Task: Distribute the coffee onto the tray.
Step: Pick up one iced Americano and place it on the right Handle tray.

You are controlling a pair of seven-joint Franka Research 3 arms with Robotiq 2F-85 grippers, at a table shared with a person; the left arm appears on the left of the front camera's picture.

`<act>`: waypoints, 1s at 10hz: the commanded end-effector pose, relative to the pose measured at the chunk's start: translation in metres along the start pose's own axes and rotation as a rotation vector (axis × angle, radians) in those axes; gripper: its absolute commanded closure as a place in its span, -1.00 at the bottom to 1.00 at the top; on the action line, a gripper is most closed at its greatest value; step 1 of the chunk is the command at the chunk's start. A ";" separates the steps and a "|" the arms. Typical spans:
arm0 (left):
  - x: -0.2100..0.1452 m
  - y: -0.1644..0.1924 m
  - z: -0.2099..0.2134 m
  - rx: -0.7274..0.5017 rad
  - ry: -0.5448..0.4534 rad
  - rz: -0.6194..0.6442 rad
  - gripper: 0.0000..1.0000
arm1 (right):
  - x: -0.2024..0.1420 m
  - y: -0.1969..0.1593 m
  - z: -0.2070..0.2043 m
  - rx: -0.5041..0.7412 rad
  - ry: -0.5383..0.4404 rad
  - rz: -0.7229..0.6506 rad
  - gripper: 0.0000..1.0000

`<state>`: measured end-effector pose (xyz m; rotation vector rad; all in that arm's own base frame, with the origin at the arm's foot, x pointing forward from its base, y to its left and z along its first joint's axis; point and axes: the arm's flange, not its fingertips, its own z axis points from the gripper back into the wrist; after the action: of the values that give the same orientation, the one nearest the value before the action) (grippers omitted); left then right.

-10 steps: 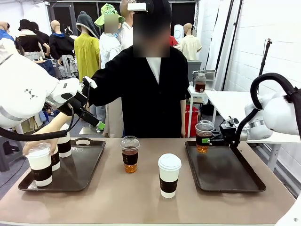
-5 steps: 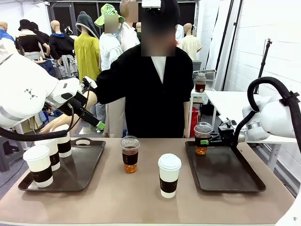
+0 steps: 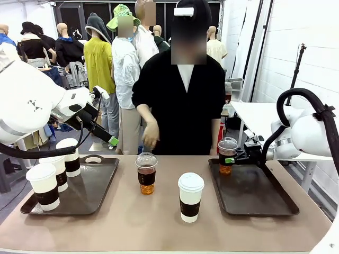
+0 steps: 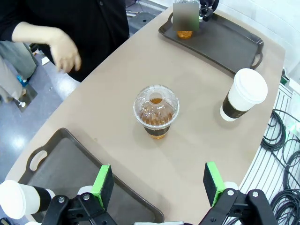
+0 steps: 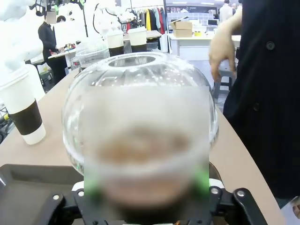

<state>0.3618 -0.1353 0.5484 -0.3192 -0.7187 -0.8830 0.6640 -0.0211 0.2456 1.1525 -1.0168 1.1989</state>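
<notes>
Three white lidded coffee cups (image 3: 45,185) stand in the left tray (image 3: 100,180). A clear dome-lidded cup of brown drink (image 3: 146,173) (image 4: 156,110) and another white cup (image 3: 190,197) (image 4: 243,93) stand on the table between the trays. A second clear cup (image 3: 228,154) (image 5: 140,131) stands at the far left corner of the right tray (image 3: 254,193). My right gripper (image 3: 233,157) has its fingers on both sides of it; contact is unclear. My left gripper (image 3: 106,117) (image 4: 158,183) hangs open above the left tray's far edge, holding nothing.
A person stands at the far side of the table, one hand (image 3: 150,136) (image 4: 65,47) hanging above the far edge near the middle clear cup. Most of the right tray is bare. The table's front strip is free.
The right gripper brought the clear cup down onto the right tray. The person's hand let go of a white cup in the left tray and drew back toward the middle.
</notes>
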 end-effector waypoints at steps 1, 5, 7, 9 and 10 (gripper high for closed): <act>0.000 0.001 0.000 -0.002 0.002 0.007 -1.00 | 0.007 -0.008 -0.001 -0.017 -0.022 -0.026 -1.00; 0.000 0.001 0.000 -0.002 0.002 0.007 -1.00 | 0.005 0.002 0.004 -0.046 -0.021 -0.043 -1.00; 0.000 0.001 0.000 -0.002 0.002 0.007 -1.00 | 0.003 0.011 0.011 -0.067 -0.028 -0.046 -1.00; 0.000 0.001 0.000 -0.002 0.002 0.007 -1.00 | -0.001 0.021 0.019 -0.091 -0.038 -0.054 -1.00; 0.000 0.001 0.000 -0.002 0.002 0.007 -1.00 | -0.004 0.029 0.026 -0.111 -0.044 -0.058 -1.00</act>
<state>0.3618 -0.1353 0.5484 -0.3192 -0.7187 -0.8829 0.6496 -0.0475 0.2443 1.1465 -1.0292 1.1046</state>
